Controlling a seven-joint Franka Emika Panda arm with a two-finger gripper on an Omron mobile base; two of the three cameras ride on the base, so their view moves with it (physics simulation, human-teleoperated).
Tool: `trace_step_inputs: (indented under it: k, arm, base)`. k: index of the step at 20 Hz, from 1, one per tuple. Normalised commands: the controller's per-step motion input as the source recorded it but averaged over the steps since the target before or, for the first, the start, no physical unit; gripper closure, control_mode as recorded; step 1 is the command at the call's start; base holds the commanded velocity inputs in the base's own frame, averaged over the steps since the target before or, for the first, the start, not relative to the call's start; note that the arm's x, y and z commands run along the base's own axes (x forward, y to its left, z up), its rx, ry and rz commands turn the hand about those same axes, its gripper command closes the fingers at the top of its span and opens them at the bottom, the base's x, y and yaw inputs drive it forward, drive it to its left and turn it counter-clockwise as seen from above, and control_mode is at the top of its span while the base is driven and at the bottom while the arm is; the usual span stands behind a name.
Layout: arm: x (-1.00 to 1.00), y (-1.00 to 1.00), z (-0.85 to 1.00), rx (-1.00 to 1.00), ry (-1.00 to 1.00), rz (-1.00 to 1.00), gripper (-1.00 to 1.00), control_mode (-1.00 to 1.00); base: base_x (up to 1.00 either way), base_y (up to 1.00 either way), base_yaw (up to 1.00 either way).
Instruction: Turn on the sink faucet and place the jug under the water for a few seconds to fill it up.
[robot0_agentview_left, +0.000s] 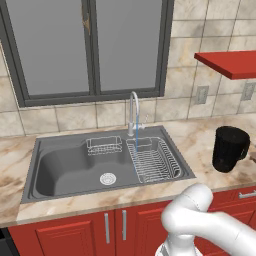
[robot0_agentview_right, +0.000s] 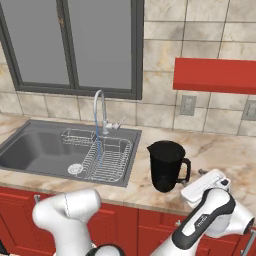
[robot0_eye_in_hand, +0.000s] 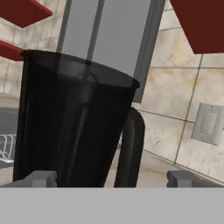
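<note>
1. Jug (robot0_agentview_right: 166, 166): matte black, upright on the marbled counter (robot0_agentview_right: 215, 145), to the right of the sink (robot0_agentview_right: 40, 150) and well clear of its rim.
2. Its loop handle (robot0_agentview_right: 184, 170) faces right in the right base view, toward the robot's hand; in the left base view the jug (robot0_agentview_left: 229, 148) stands at the far right of the counter.
3. The sink faucet (robot0_agentview_right: 99, 111) rises behind the basin, its gooseneck curving forward, its small lever (robot0_agentview_right: 119, 123) sticking out to the right.
4. The water (robot0_agentview_right: 98, 145) runs in a thin pale blue stream from the spout down into the wire rack (robot0_agentview_right: 107, 161) in the right part of the sink; the same stream (robot0_agentview_left: 136, 134) shows in the left base view.
5. A smaller wire basket (robot0_agentview_left: 104, 146) sits at the back of the basin, and the round drain (robot0_agentview_left: 108, 178) lies in front of it.
6. The gripper (robot0_eye_in_hand: 111, 178) is spread wide, with nothing between its fingers; the jug's handle (robot0_eye_in_hand: 131, 146) stands between the two tips, and the jug's body (robot0_eye_in_hand: 70, 122) looms close, reaching in front of the left tip.
7. The fingertips (robot0_eye_in_hand: 41, 178) do not touch the jug, as far as the hand view shows.
8. A red shelf (robot0_agentview_right: 215, 75) hangs on the tiled wall above the counter, with a wall outlet (robot0_agentview_right: 188, 105) below it.
</note>
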Motion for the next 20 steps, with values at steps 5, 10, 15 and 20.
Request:
trace_step_inputs:
  k: [5,10,15,20]
  arm:
    - [0.53,-0.2,-0.17,0.0,0.0,0.06,-1.0,-1.0]
    - [0.47,-0.21,-0.13,0.0,0.0,0.07,-1.0,-1.0]
    - [0.43,-0.16,-0.13,0.0,0.0,0.06,-1.0,-1.0]
    - [0.18,-0.18,-0.11,0.0,0.0,0.06,-1.0,-1.0]
  base:
    - [0.0,0.0,0.0]
    - [0.0,0.0,0.0]
    - [0.0,0.0,0.0]
    - [0.0,0.0,0.0]
